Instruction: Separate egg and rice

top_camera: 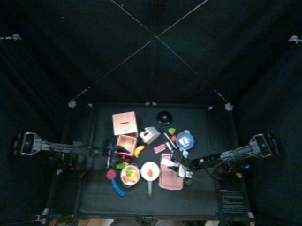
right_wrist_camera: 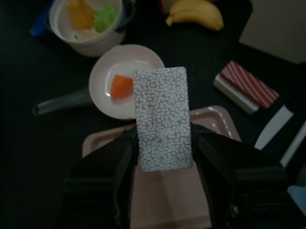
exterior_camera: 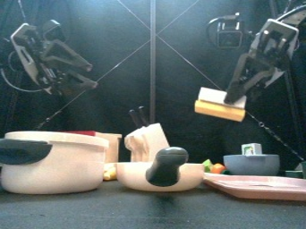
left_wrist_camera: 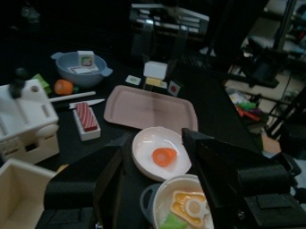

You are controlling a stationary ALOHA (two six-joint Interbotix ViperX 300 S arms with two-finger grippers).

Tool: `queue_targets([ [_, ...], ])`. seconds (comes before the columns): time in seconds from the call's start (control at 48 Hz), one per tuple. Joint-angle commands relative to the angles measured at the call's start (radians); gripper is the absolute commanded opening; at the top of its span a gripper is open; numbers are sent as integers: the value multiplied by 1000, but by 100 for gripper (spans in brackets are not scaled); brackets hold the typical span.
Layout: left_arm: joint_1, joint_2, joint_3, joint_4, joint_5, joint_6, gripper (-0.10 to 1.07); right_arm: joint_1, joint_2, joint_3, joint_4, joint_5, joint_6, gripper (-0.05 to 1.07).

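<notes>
Orange food piece point(left_wrist_camera: 164, 156) on white plate point(left_wrist_camera: 146, 141), pink tray point(left_wrist_camera: 150, 109) bare beside it

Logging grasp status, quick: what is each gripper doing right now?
Left gripper: open, holding nothing.
Right gripper: closed on a speckled rice block, lifted above the table.

In the front view the pink tray point(exterior_camera: 257, 185) runs off the edge.

Black curtains point(top_camera: 71, 44) close in the small black table point(top_camera: 94, 190) at the back and sides, and thin cords cross overhead to a meeting point above. Past the curtains, the left wrist view shows a dim room with cluttered desks point(left_wrist_camera: 191, 22) and equipment.
</notes>
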Motion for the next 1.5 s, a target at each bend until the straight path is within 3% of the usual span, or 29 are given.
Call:
queue_targets([
  [0.0,-3,91,-97,25,-11,2,87,-17,-34,-25,-21,-21,-2,59],
  [0.125,3,170,-172,28,-15,3,88,-31,-34,-25,-43,-41,0,59],
  [0.479,12,268,-291,28,-46,6,88,-49,-26,-21,-55,-80,-2,59],
  [0.729,6,333,-364,26,-52,86,96,-54,-18,-23,-55,-98,-2,59],
  [1.479,-17,426,-457,-23,-54,91,99,-71,-8,-23,-58,-101,-2,59],
])
